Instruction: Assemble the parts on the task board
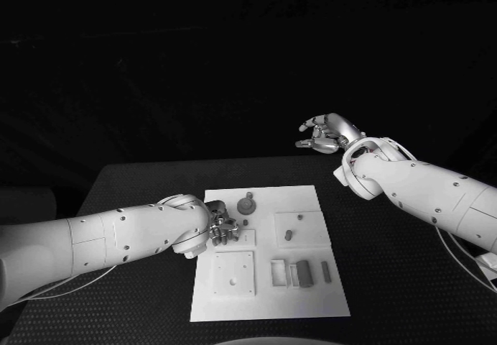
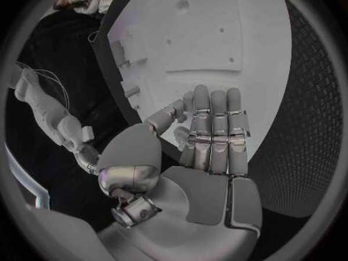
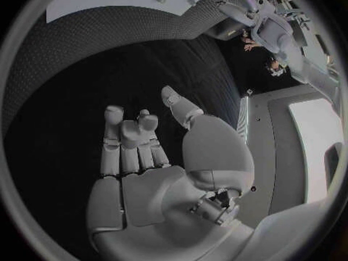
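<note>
While the left hand (image 1: pixel 220 227) lies low over the left edge of the white task board (image 1: pixel 311 305), its fingers (image 2: pixel 214 127) extended side by side above the plate and holding nothing that can be seen, the right hand (image 1: pixel 330 134) is raised beyond the far edge of the black table (image 1: pixel 135 187), well apart from the board. The right hand's fingers (image 3: pixel 123 139) are loosely curled and parted around no object. Grey parts (image 1: pixel 302 273) lie on the board's near-right area; no legible writing appears.
</note>
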Robot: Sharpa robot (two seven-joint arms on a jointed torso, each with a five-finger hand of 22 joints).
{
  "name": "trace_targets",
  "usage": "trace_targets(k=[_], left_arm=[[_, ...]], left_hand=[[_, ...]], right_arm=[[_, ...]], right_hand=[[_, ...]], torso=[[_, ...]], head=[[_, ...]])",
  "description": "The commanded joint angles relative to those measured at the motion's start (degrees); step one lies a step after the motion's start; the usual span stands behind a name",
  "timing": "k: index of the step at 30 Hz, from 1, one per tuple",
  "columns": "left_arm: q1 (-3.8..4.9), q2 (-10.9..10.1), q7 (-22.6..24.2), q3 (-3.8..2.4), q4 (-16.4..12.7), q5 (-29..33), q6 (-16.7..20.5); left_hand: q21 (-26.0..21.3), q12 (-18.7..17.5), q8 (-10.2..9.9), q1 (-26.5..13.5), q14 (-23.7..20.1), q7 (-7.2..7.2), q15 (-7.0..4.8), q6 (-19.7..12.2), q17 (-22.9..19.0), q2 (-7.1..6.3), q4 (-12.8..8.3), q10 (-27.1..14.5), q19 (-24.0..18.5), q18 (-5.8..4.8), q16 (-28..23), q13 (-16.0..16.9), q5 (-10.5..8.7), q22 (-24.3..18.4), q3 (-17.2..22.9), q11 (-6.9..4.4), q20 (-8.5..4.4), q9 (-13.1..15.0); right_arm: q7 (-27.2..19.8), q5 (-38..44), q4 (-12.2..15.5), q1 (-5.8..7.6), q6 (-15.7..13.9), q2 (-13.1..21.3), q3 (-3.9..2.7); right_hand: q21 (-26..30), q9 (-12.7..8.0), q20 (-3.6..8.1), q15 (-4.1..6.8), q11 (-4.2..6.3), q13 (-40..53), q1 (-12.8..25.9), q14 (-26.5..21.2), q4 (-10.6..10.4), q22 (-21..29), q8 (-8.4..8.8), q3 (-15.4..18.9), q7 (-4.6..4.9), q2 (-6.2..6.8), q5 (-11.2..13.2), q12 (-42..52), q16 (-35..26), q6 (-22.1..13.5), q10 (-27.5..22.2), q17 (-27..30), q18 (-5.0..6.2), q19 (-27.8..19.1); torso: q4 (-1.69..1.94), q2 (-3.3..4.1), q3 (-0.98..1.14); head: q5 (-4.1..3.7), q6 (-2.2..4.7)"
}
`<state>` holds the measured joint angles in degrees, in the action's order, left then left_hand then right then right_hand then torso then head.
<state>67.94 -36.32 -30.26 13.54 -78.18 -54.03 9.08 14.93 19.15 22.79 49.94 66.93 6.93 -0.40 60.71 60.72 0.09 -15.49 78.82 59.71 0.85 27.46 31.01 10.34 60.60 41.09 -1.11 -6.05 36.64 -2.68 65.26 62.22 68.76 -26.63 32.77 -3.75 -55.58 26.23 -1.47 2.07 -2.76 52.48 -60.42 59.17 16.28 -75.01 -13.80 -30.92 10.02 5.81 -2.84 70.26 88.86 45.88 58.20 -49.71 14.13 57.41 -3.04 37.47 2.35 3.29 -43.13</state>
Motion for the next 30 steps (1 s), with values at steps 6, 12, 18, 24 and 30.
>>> trace_targets(k=[6, 12, 18, 24, 30], left_arm=[[-0.45, 0.77, 0.83, 0.22, -0.54, -0.52, -1.36], [-0.45, 0.74, 0.93, 0.22, -0.55, -0.52, -0.58], [-0.45, 0.60, 0.80, 0.22, -0.47, -0.46, -0.25], [-0.45, 0.48, 0.60, 0.22, -0.36, -0.46, -0.11], [-0.45, 0.25, 0.62, 0.21, -0.44, -0.46, -0.31]], left_hand=[[-0.35, 0.34, 0.28, -0.04, 0.31, -4.32, -0.31, 4.60, -0.13, -0.32, -0.20, 0.14, 0.16, -0.47, 0.43, 0.12, -0.19, 0.15, -0.27, 0.02, -0.32, 0.13], [-1.07, 0.08, -0.38, 0.48, -0.23, -4.10, -0.23, 4.23, -0.78, -1.51, 0.87, -0.41, 0.05, -0.55, 0.53, 0.03, -4.83, 0.42, -0.34, 0.18, -0.24, 0.30], [-1.72, -0.17, -0.90, -0.27, -0.68, -3.82, -0.11, 3.80, -1.34, -4.24, 2.84, -0.88, -0.04, -0.60, 0.53, -0.07, -7.21, 0.57, -1.01, 0.34, -0.15, 0.47], [-2.16, -0.25, -1.08, -2.04, -1.04, -3.66, 0.00, 3.50, -1.50, -7.36, 5.29, -1.16, -0.09, -0.56, 0.69, -0.02, -7.58, 0.80, -2.34, 0.45, -0.04, 0.80], [-2.75, -0.21, -1.24, -3.69, -1.49, -3.66, -0.01, 3.12, -1.59, -5.40, 3.45, -1.54, -0.44, -0.45, 0.97, 0.20, -7.21, 1.30, -8.41, 0.45, -0.01, 1.33]], right_arm=[[-0.40, 0.09, 0.07, -0.03, 0.72, -0.08, -0.02], [-0.39, 0.07, 0.04, -0.03, 0.75, -0.07, -0.02], [-0.40, 0.04, 0.06, -0.03, 0.72, -0.06, -0.02], [-0.34, 0.01, 0.03, -0.03, 0.68, 0.02, -0.02], [-0.35, 0.01, 0.05, -0.04, 0.70, 0.08, -0.02]], right_hand=[[0.36, -0.09, -0.08, 0.07, -1.20, -0.08, 0.59, -0.33, 0.05, -0.37, -0.18, 0.36, 0.36, -0.16, -0.04, -0.01, -0.25, 0.22, -5.51, 0.08, 0.87, -0.06], [0.37, -0.10, -0.08, 0.07, -1.20, -0.10, 0.62, -0.33, 0.04, -0.37, -0.18, 0.37, 0.36, -0.14, -0.04, -0.01, -0.25, 0.20, -5.52, 0.09, 0.87, -0.07], [0.39, -0.12, -0.09, 0.06, -1.21, -0.13, 0.70, -0.34, 0.02, -0.37, -0.16, 0.40, 0.37, -0.09, -0.04, 0.01, -0.25, 0.17, -5.53, 0.10, 0.87, -0.07], [0.40, -0.13, -0.09, 0.06, -1.22, -0.16, 0.73, -0.35, 0.01, -0.37, -0.14, 0.41, 0.38, -0.07, -0.04, 0.01, -0.26, 0.13, -5.54, 0.11, 0.87, -0.07], [0.41, -0.14, -0.09, 0.05, -1.22, -0.18, 0.74, -0.36, 0.01, -0.37, -0.13, 0.41, 0.38, -0.06, -0.04, 0.02, -0.26, 0.10, -5.54, 0.12, 0.87, -0.07]], torso=[[0.04, 0.01, -0.04], [0.04, 0.01, -0.06], [0.07, 0.00, -0.04], [0.05, 0.01, -0.06], [0.09, 0.00, -0.07]], head=[[-0.06, -0.06], [-0.12, -0.09], [-0.24, -0.07], [-0.24, -0.06], [-0.30, -0.04]])
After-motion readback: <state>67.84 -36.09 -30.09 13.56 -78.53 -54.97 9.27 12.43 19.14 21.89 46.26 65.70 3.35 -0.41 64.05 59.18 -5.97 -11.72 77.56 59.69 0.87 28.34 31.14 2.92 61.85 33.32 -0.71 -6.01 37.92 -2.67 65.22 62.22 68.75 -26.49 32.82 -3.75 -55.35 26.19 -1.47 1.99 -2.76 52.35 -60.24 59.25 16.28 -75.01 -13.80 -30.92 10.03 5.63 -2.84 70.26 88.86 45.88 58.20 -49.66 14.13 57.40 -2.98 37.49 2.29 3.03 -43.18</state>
